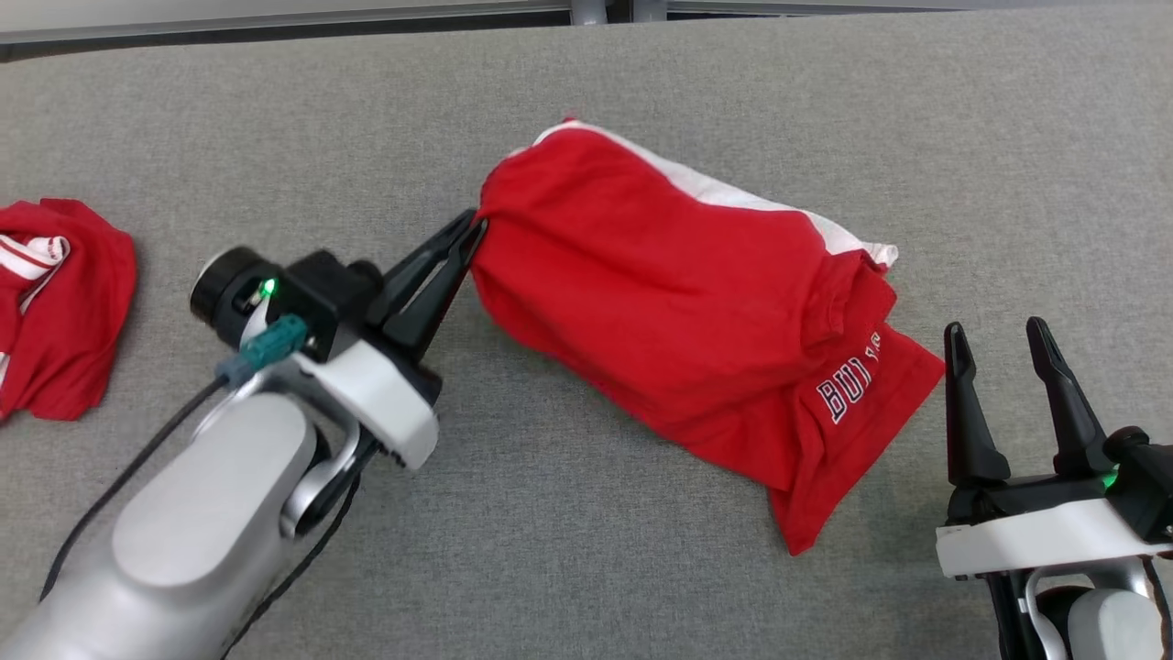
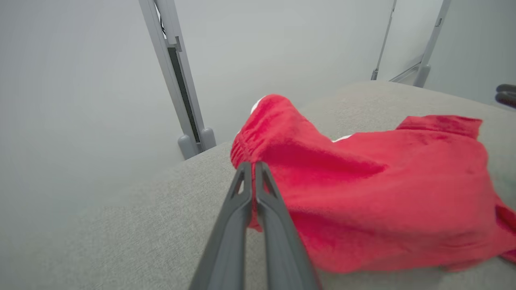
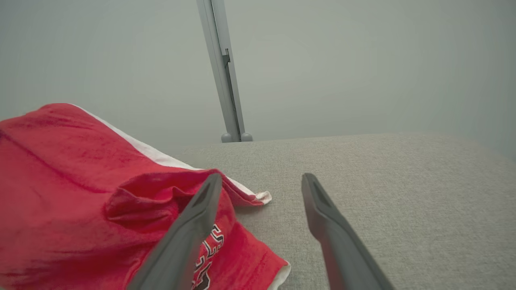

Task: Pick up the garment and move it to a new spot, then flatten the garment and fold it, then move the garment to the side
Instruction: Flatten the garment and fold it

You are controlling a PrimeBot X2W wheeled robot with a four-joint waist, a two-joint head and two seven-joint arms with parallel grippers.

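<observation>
The red garment (image 1: 678,302) lies crumpled in the middle of the grey table (image 1: 275,119). In the head view it slants from upper left to lower right, with a white panel (image 1: 733,192) along its far edge. White, dark-edged lettering (image 1: 848,380) near the lower right hem reads "BUL", and the rest is lost in a fold. The right wrist view catches a scrap of the same print, unreadable behind a finger.

The left gripper (image 1: 476,225) is clamped on the garment's left edge. The left wrist view adds what the head view cannot: both fingers pressed together on a gathered band.

The right gripper (image 1: 996,328) stands with its jaws spread, just beside the hem. A second red garment (image 1: 64,312) with white stripes sits bunched at the table's left edge. Both wrist views show a grey metal post (image 2: 181,88) beyond the table.
</observation>
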